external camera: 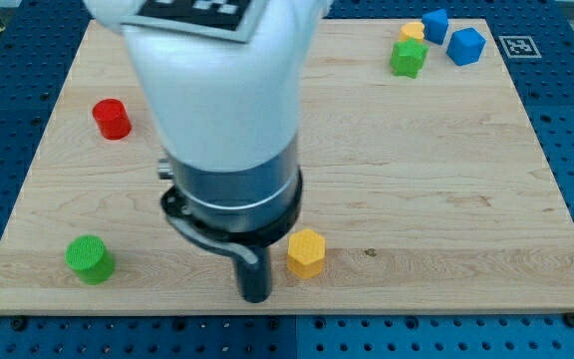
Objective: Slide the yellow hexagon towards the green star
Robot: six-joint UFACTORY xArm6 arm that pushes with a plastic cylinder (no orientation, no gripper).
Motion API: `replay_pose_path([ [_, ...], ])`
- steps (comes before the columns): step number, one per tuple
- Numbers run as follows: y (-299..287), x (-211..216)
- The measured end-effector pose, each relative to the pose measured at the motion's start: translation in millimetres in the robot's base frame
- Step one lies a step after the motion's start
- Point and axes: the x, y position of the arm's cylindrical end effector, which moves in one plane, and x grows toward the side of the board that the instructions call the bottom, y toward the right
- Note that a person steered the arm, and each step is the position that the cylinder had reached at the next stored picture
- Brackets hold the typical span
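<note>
The yellow hexagon (306,252) lies near the view's bottom, a little right of centre. My tip (255,296) is just left of it and slightly lower, a small gap apart. The green star (408,57) sits at the view's top right, far from the hexagon. The arm's big white and dark body covers the board's upper middle.
A yellow block (412,32) peeks out behind the green star. Two blue blocks (434,24) (465,45) lie to its right. A red cylinder (112,119) is at the left. A green cylinder (90,259) is at the bottom left. The board's bottom edge (367,311) is close below the tip.
</note>
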Motion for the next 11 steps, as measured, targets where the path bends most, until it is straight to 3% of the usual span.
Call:
replay_pose_path([
  [3, 71.3, -40.8],
  [10, 208.5, -249.7],
  [11, 211.0, -250.1],
])
